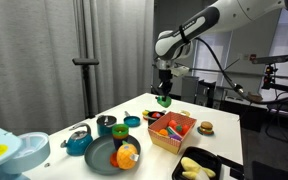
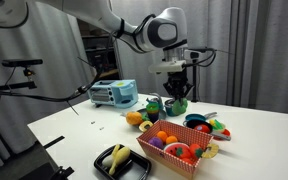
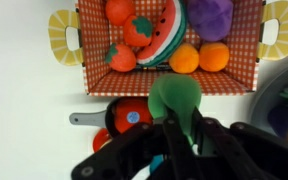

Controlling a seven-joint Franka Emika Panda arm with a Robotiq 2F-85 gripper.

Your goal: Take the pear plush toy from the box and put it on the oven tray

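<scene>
Shows gripper (image 1: 163, 95) clamped shut on pear (image 1: 163, 101), hanging clear above box (image 1: 174, 133), at 12 o'clock from it in an exterior view. Confirms the hold in the wrist view: green plush pinched between dark fingers (image 3: 200, 135). Reads as the carry step. Next calls for travel toward 5 o'clock to tray (image 1: 210, 153), lowering onto bare plastic beside bananas (image 1: 189, 166), then letting go.

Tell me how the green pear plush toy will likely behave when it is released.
The pear plush toy looks soft, so it probably squashes in the gripper rather than slips. Being small, it seems light. Its roundish shape may roll slightly when set down.
</scene>
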